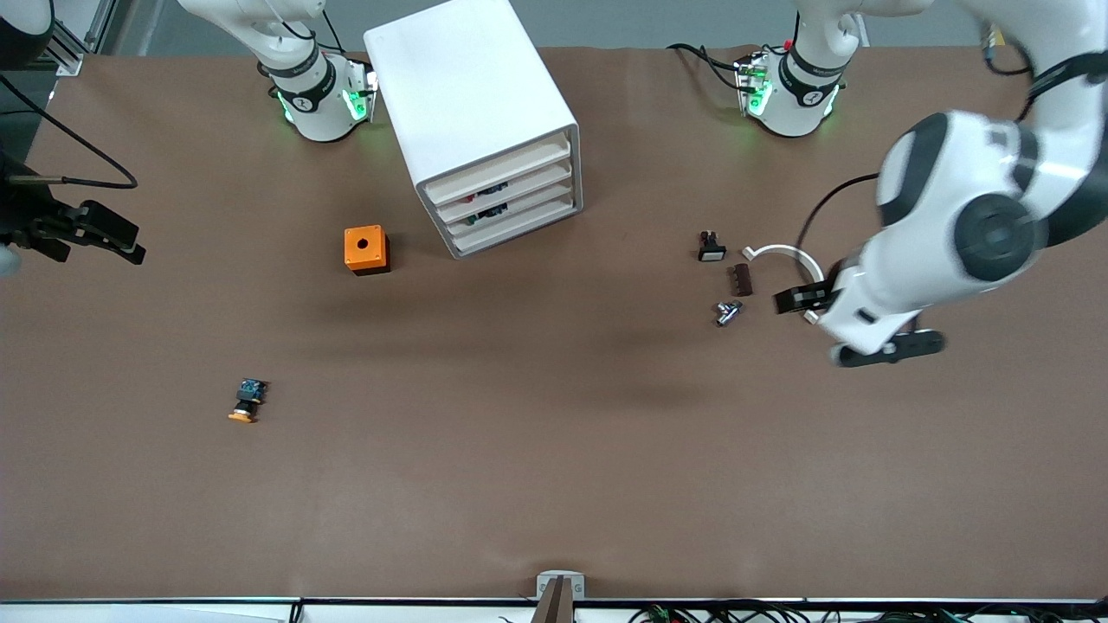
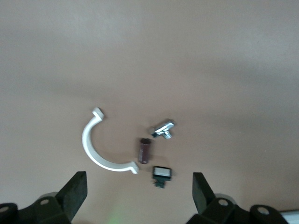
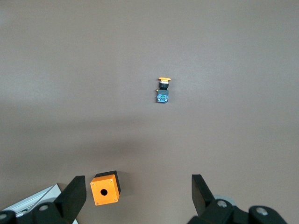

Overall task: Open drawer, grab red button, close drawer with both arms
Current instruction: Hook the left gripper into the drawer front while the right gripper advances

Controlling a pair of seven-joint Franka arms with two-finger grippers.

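The white cabinet (image 1: pixel 467 86) stands between the two arm bases. Its three white drawers (image 1: pixel 511 192) all sit pushed in. The red-capped button is hidden; only small dark and coloured bits show in the gaps between the drawer fronts. My left gripper (image 1: pixel 853 324) is open and empty, up over the table toward the left arm's end, beside a group of small parts; its fingers (image 2: pixel 77 189) frame bare table. My right gripper (image 1: pixel 86 235) is open and empty, up over the right arm's end of the table. In the right wrist view it (image 3: pixel 138 186) hangs above bare table.
The orange cube with a round hole (image 1: pixel 366 249) stands beside the cabinet. An orange-capped button (image 1: pixel 247 401) lies nearer the front camera. A white C-shaped ring (image 1: pixel 783 253), a brown piece (image 1: pixel 742 279), a silver fitting (image 1: pixel 727 311) and a small black switch (image 1: pixel 711 247) lie by the left gripper.
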